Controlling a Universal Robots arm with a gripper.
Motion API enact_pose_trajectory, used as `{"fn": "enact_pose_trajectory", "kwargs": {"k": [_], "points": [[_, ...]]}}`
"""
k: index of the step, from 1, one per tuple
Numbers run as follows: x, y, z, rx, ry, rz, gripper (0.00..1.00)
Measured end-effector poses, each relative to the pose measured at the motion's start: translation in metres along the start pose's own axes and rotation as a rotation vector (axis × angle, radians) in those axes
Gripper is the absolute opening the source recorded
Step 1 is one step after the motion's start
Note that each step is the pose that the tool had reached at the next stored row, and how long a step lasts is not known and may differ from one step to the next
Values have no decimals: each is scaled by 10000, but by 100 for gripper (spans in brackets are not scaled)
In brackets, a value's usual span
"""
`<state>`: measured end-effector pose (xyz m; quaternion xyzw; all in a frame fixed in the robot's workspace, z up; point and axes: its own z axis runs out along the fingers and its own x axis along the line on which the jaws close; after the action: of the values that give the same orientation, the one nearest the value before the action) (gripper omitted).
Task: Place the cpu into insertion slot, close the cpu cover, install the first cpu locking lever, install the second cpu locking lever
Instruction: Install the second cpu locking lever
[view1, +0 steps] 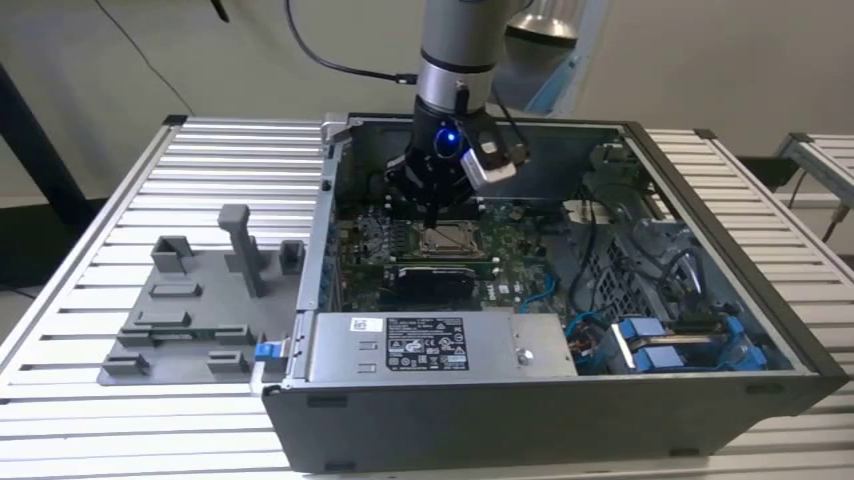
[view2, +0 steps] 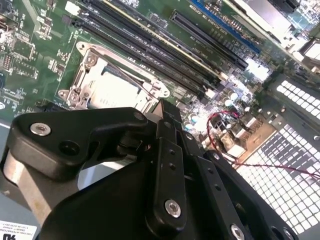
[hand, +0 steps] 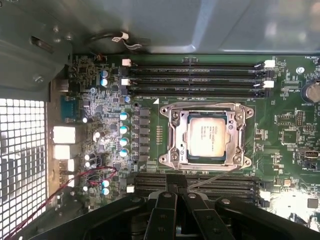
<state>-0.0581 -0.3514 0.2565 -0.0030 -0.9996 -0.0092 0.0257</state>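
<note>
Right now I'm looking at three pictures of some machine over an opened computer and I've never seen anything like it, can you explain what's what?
A robot arm reaches down into an open computer case that sits on a slatted metal table.

The exterior view is taken from off the arm. Both wrist views come from cameras riding on the arm, looking down past its black gripper.

On the green motherboard, the cpu sits in the insertion slot, with the silver cpu cover framing it. The gripper hovers beside it, holding nothing I can see.

A grey plastic fixture lies on the table.

Lab or test workshop indicated: opened computer case (view1: 561, 380) laid on slatted aluminium table (view1: 147, 210), grey fixture plate (view1: 187, 320) set beside it, robot arm (view1: 461, 40) mounted above, plain walls behind.
</note>
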Motion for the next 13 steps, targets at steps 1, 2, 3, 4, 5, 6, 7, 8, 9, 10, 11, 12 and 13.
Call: {"fn": "enact_pose_trajectory", "kwargs": {"k": [1, 2, 3, 4, 5, 6, 7, 8, 9, 10, 11, 12, 13], "points": [[-2, 3, 16, -9, -16, -1, 11], [-2, 5, 26, -7, -17, -2, 11], [2, 5, 36, -6, -24, -1, 11], [11, 5, 46, -6, -35, -2, 11], [21, 5, 51, -9, -40, -3, 11], [31, 5, 52, -8, -39, -3, 11], [45, 5, 52, -6, -36, -2, 11], [62, 5, 55, -8, -37, -2, 11], [82, 5, 61, -7, -43, -1, 11], [102, 4, 70, -6, -52, -2, 11], [119, 4, 80, -6, -63, -3, 11], [132, 3, 92, -7, -77, -3, 11], [144, 3, 103, -8, -91, -2, 11]]}}
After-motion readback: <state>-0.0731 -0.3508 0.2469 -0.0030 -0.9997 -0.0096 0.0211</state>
